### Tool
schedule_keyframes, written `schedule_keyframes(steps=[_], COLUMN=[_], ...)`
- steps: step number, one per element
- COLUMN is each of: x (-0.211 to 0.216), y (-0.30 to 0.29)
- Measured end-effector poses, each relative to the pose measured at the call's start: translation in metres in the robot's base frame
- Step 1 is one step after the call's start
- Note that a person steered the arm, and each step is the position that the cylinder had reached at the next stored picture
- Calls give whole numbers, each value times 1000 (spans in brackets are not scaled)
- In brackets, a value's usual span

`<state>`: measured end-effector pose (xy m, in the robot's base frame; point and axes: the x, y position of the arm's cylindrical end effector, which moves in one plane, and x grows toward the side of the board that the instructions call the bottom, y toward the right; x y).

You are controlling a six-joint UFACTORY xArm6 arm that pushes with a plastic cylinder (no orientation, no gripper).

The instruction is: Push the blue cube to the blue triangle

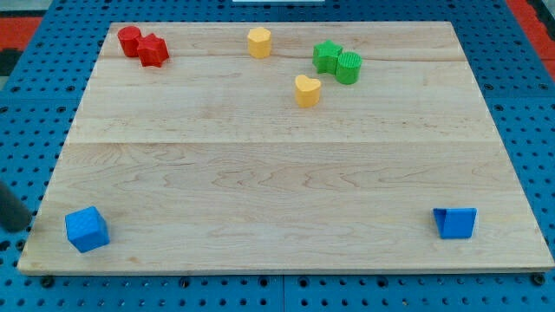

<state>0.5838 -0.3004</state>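
The table (277,173) is a pale wooden board of glued planks with fine lengthwise grain, lying on a blue pegboard (35,52) dotted with regular holes. Taking the blue cube (87,230) as the landmark: it sits near the board's corner at the view's bottom left, a matte, faintly ribbed plastic block turned so that one corner faces the view's bottom. The blue triangle (456,223), a wedge-like block of the same blue plastic, lies far to the view's right of the cube, at roughly the same height in the view and near the opposite bottom corner; the two are well apart, with bare wood between them. Just to the view's left of the cube, off the board's edge, a dark blurred shape (12,208) stands over the pegboard; it may be the rod, but my tip cannot be made out, so I cannot tell where it lies relative to the blocks, and the state of the end effector cannot be told either. Far above the cube, toward the view's top, a red cylinder (130,41) touches a red star-like block (153,50). Further right of those are a yellow hexagonal block (259,42), a yellow heart (307,90), and a green star-like block (327,56) touching a ribbed green cylinder (349,67).
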Motion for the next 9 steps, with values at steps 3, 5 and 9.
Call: schedule_keyframes(steps=[3, 5, 9], x=[-41, -45, -60], y=[154, 285, 447])
